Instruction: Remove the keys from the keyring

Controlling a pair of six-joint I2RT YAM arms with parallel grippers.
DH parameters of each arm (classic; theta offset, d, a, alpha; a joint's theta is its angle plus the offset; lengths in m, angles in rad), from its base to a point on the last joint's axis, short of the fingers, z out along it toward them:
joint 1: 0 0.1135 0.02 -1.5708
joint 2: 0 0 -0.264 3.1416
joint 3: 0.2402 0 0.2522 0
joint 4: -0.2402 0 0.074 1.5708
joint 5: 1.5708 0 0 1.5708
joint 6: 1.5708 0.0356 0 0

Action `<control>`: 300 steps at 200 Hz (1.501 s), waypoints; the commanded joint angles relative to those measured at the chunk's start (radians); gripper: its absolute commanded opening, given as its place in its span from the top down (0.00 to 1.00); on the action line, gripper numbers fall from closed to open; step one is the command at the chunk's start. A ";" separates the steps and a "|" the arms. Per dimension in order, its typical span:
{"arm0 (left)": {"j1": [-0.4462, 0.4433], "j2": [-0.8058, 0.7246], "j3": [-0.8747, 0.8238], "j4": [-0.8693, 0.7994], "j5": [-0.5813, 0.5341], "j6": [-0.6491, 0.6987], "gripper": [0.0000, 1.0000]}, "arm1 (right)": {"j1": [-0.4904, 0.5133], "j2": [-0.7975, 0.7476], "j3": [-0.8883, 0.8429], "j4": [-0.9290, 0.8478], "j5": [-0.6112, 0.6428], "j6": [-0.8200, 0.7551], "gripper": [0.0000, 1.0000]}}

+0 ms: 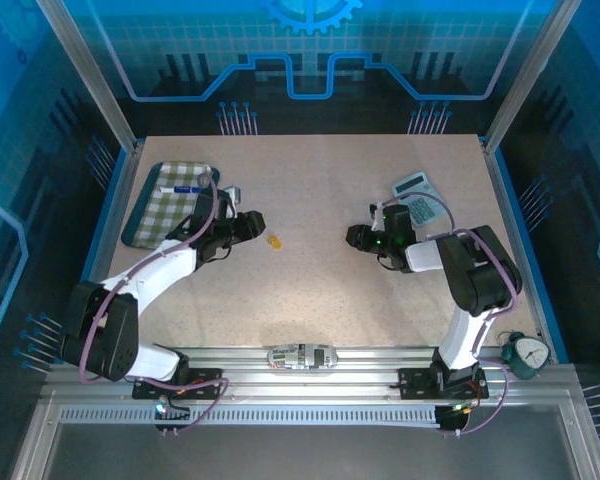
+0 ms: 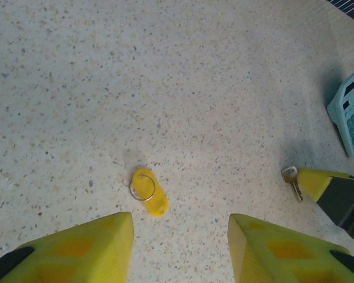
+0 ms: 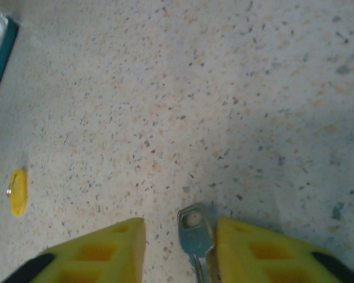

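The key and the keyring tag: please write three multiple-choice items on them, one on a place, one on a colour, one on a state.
1. Where is the key?
A. on the tray
B. between the fingers of the right gripper
C. on the calculator

2. What colour is the keyring tag?
A. yellow
B. red
C. green

3. How does the left gripper stand?
A. shut on the tag
B. shut on the key
C. open, holding nothing

Answers:
1 B: the right wrist view shows the key between the two yellow fingers, close against one.
2 A: the tag is plain yellow, with a thin metal ring on it.
3 C: its fingers stand wide apart and the tag lies beyond them, untouched.
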 commanded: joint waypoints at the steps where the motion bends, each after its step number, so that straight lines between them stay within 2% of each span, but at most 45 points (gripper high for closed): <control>1: 0.000 -0.047 -0.026 -0.006 -0.013 -0.016 0.51 | -0.048 -0.067 -0.011 -0.044 0.070 -0.002 0.55; 11: 0.000 -0.061 -0.029 -0.008 -0.025 -0.012 0.39 | -0.063 -0.118 -0.028 -0.074 0.090 -0.010 0.48; 13: 0.000 -0.065 -0.030 -0.010 -0.029 -0.010 0.34 | -0.066 -0.128 -0.033 -0.078 0.093 -0.013 0.47; 15: 0.000 -0.067 -0.029 -0.011 -0.032 -0.008 0.23 | -0.069 -0.141 -0.037 -0.085 0.099 -0.017 0.45; 17: 0.000 -0.070 -0.029 -0.012 -0.035 -0.006 0.08 | -0.072 -0.151 -0.041 -0.091 0.103 -0.022 0.40; 18: 0.000 -0.071 -0.029 -0.012 -0.037 -0.005 0.04 | -0.073 -0.158 -0.042 -0.096 0.105 -0.024 0.35; 21: 0.000 -0.075 -0.028 -0.013 -0.042 -0.002 0.01 | -0.077 -0.176 -0.048 -0.106 0.113 -0.032 0.22; 23: 0.000 -0.077 -0.028 -0.015 -0.045 0.000 0.01 | -0.079 -0.189 -0.050 -0.116 0.120 -0.036 0.06; 26: 0.000 -0.081 -0.027 -0.019 -0.052 0.004 0.01 | -0.082 -0.200 -0.054 -0.136 0.126 -0.043 0.01; 48: 0.002 -0.099 -0.003 -0.057 -0.099 0.034 0.01 | -0.103 -0.343 -0.072 -0.232 0.196 -0.110 0.00; 70: 0.005 -0.124 0.021 -0.103 -0.199 0.064 0.00 | -0.116 -0.466 -0.059 -0.366 0.309 -0.171 0.00; 89: 0.004 -0.167 0.012 -0.106 -0.307 0.164 0.01 | -0.116 -0.525 0.010 -0.539 0.507 -0.215 0.00; 107: 0.004 -0.213 -0.052 -0.058 -0.456 0.276 0.01 | -0.114 -0.543 0.060 -0.647 0.700 -0.250 0.00; 122: 0.022 -0.253 -0.121 0.008 -0.560 0.345 0.01 | -0.109 -0.562 0.021 -0.587 0.835 -0.304 0.00; 140: 0.093 -0.287 -0.205 0.105 -0.580 0.376 0.01 | -0.102 -0.584 -0.094 -0.377 0.901 -0.416 0.00; 157: 0.151 -0.274 -0.268 0.188 -0.574 0.392 0.01 | -0.096 -0.573 -0.221 -0.084 0.910 -0.528 0.00; 173: 0.168 -0.199 -0.321 0.360 -0.568 0.440 0.00 | -0.104 -0.515 -0.285 0.118 0.880 -0.562 0.00; 189: 0.168 -0.085 -0.342 0.517 -0.555 0.493 0.01 | -0.101 -0.441 -0.263 0.121 0.846 -0.588 0.00; 205: 0.168 0.006 -0.387 0.729 -0.527 0.510 0.01 | -0.086 -0.403 -0.271 0.176 0.874 -0.630 0.00; 215: 0.161 0.023 -0.399 0.795 -0.487 0.536 0.01 | -0.085 -0.403 -0.304 0.256 0.808 -0.693 0.00; 228: 0.163 0.071 -0.427 0.888 -0.477 0.536 0.00 | -0.094 -0.426 -0.322 0.251 0.748 -0.692 0.00; 236: 0.170 0.122 -0.476 1.049 -0.456 0.548 0.01 | -0.102 -0.446 -0.341 0.260 0.698 -0.695 0.00; 251: 0.184 0.181 -0.533 1.214 -0.408 0.553 0.01 | -0.135 -0.475 -0.352 0.227 0.557 -0.701 0.00; 265: 0.185 0.150 -0.533 1.152 -0.351 0.550 0.00 | -0.144 -0.474 -0.349 0.223 0.531 -0.699 0.00; 276: 0.186 0.168 -0.528 1.180 -0.348 0.564 0.00 | -0.159 -0.481 -0.338 0.190 0.455 -0.700 0.00; 288: 0.186 0.156 -0.510 1.122 -0.373 0.551 0.01 | -0.199 -0.468 -0.305 0.139 0.412 -0.578 0.00; 300: 0.185 0.162 -0.500 1.116 -0.385 0.552 0.01 | -0.226 -0.433 -0.311 0.207 0.350 -0.540 0.00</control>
